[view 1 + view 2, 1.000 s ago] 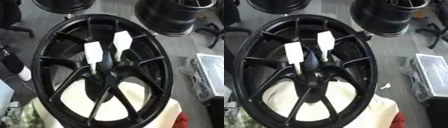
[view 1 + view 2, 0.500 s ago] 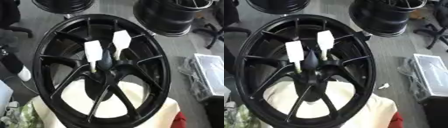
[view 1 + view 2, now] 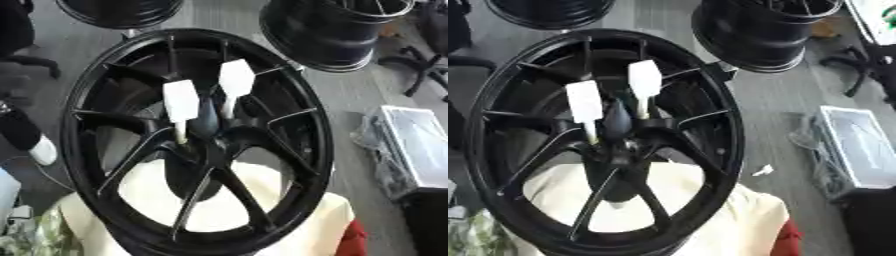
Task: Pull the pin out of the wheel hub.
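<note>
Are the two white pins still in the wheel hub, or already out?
Both in. The left pin and right pin stand with their thin shafts ending at the hub. No hand is in view.

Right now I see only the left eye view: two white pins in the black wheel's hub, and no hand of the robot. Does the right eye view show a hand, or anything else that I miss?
Observer: No, none there either. But a small white scrap lies on the floor just right of the wheel; in your view the rim hides it.
Operator: Is there anything more on that side?
Observer: Yes, a white thing shows in the top right corner, cut off by the edge.
</note>
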Motion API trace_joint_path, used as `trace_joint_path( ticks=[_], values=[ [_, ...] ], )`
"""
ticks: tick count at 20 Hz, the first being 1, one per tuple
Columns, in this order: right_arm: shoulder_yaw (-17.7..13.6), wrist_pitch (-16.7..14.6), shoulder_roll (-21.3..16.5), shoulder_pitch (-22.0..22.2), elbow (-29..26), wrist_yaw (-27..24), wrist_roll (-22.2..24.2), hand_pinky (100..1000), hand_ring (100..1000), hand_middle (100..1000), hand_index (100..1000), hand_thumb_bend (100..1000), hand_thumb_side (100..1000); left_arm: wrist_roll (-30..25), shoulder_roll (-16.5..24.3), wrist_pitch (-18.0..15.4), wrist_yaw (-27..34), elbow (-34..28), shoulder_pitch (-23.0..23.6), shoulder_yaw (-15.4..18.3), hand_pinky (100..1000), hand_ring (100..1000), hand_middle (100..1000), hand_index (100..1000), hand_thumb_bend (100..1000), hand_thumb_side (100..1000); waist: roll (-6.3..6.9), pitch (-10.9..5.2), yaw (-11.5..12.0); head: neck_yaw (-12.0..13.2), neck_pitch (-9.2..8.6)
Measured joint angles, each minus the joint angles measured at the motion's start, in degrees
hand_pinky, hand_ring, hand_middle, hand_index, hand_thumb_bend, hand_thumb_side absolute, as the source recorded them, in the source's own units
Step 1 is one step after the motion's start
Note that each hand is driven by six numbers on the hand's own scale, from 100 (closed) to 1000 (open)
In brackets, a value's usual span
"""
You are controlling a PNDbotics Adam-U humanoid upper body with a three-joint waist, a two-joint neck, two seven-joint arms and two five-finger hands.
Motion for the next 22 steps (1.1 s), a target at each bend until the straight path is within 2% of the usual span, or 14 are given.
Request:
trace_joint_path(
  ticks=[5, 16, 22],
  values=[
    [0.4, 0.2, 2.2, 0.0, 0.0, 1.2, 0.6, 779, 701, 719, 803, 100, 119, -0.1, 0.1, 0.0, 0.0, 0.0, 0.0, 0.0, 845, 900, 847, 873, 152, 748, 0.00, -0.01, 0.1, -0.2, 0.00],
    [1.4, 1.3, 4.6, 0.1, -0.5, 3.2, 1.2, 765, 678, 713, 814, 100, 127, -0.3, 0.1, 0.3, 0.0, 0.1, 0.0, -0.3, 846, 904, 848, 872, 156, 751, -0.01, -0.13, 0.4, -0.1, 0.00],
    [2.3, 2.2, 5.1, 0.4, -2.2, 5.6, 6.0, 801, 742, 737, 812, 100, 176, -0.4, 0.1, 0.4, 0.0, 0.4, 0.0, -0.4, 846, 905, 849, 872, 154, 752, -0.08, -0.47, 0.4, -0.1, 0.01]
  ],
)
